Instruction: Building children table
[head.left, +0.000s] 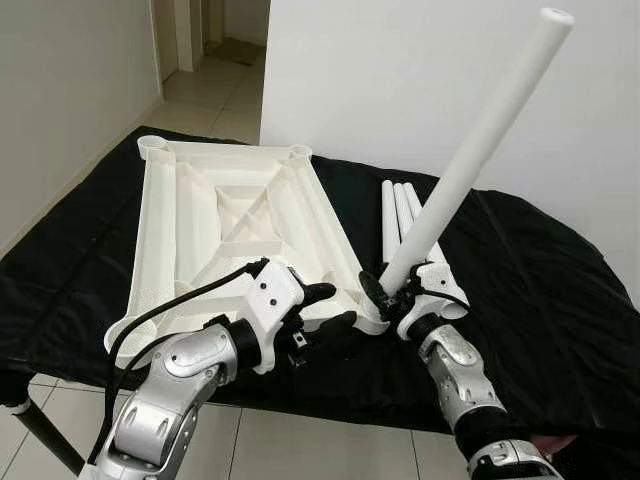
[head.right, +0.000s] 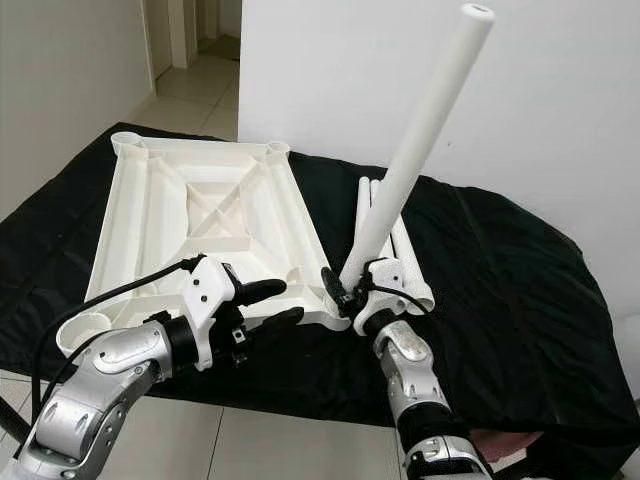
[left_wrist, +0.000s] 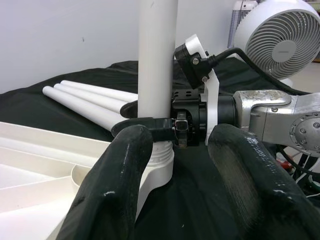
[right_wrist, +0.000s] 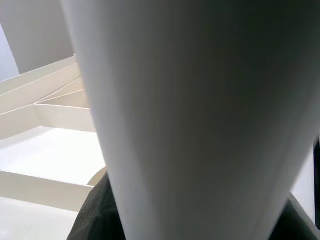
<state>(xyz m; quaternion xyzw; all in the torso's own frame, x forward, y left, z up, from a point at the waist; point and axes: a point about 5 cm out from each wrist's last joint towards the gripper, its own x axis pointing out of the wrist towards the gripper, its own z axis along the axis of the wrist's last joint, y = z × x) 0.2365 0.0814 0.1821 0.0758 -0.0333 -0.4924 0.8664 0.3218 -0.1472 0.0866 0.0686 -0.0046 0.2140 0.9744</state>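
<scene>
On the black-draped bench (head.left: 540, 300), the white tabletop (head.left: 235, 215) is lying upside down, its ribbed underside facing up, and the job is looking barely begun. Starting at the left, the far-left corner socket (head.left: 152, 146) and the near-left corner socket (head.left: 125, 335) are both sitting empty, and so is the far-right corner socket (head.left: 300, 152); no leg is standing in any of them.

Moving inward, the left gripper (head.left: 330, 305) is hovering at the tabletop's near edge with its two black fingers (left_wrist: 117, 185) spread apart and holding nothing. It is pointing toward the near-right corner, and seems to be waiting to steady the part.

Next along, the right gripper (head.left: 385, 290) is clamping the lower end of a white leg (head.left: 480, 140), which is leaning up and away to the right. In the left wrist view the leg's foot is meeting the near-right corner socket (left_wrist: 162, 160), so this first leg appears to be going in. Whether it is fully seated cannot be told, and its tilt suggests it is not.

Furthest right, three spare legs (head.left: 400, 215) are lying side by side on the cloth just beside the tabletop, touching one another. By this showing, one leg is being fitted and three are left to do, with the turning-over of the table to follow.
</scene>
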